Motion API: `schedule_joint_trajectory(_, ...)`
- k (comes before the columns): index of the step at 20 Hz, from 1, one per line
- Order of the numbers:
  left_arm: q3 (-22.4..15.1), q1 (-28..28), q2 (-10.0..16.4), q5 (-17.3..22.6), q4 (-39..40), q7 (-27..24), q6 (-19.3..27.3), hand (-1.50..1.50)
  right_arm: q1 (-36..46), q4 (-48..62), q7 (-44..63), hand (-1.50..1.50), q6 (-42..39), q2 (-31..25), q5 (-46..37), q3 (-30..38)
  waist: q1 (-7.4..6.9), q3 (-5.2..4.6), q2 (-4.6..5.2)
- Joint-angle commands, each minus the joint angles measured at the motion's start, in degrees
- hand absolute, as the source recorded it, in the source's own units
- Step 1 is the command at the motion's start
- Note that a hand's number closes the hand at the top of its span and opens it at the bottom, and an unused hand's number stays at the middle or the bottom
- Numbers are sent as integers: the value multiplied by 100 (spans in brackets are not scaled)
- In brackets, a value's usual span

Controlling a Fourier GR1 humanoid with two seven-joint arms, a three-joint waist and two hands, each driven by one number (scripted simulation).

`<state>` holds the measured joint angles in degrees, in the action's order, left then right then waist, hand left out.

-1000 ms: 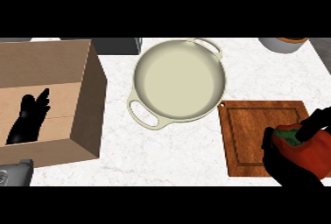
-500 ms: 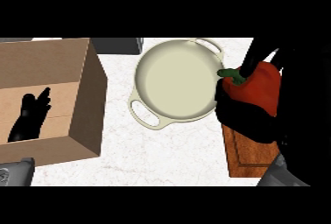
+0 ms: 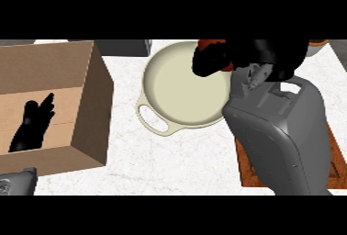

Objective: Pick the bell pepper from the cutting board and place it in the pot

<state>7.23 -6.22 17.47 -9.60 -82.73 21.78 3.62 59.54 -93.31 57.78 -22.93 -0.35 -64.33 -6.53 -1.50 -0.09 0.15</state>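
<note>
My right hand (image 3: 261, 54) hangs over the far right rim of the cream pot (image 3: 183, 92), fingers curled round the red bell pepper (image 3: 215, 47), of which only a small red patch shows. The grey right forearm (image 3: 281, 137) stretches across the wooden cutting board (image 3: 333, 156) and hides most of it. My left hand (image 3: 32, 121) rests open at the left, fingers up, inside the cardboard box.
A large cardboard box (image 3: 61, 78) stands at the left of the marble counter. A dark grey object (image 3: 122, 47) sits behind it at the back. A grey item (image 3: 17, 183) shows at the lower left corner.
My right hand has carried the bell pepper up off the cutting board and leftward, to above the pot's far rim. The left hand has stayed still.
</note>
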Motion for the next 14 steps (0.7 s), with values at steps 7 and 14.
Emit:
schedule_joint_trajectory(7, -51, -85, -77, -186, 212, -167, 99, 0, -182, 2221, 222, -150, 1819, 34, 1033, 251, -82, 4, 50)
schedule_joint_trajectory(14, 43, -179, -79, -67, 403, -280, -15, 0, 35, 2795, -396, -150, 3665, 35, 1933, 135, -81, 6, 47)
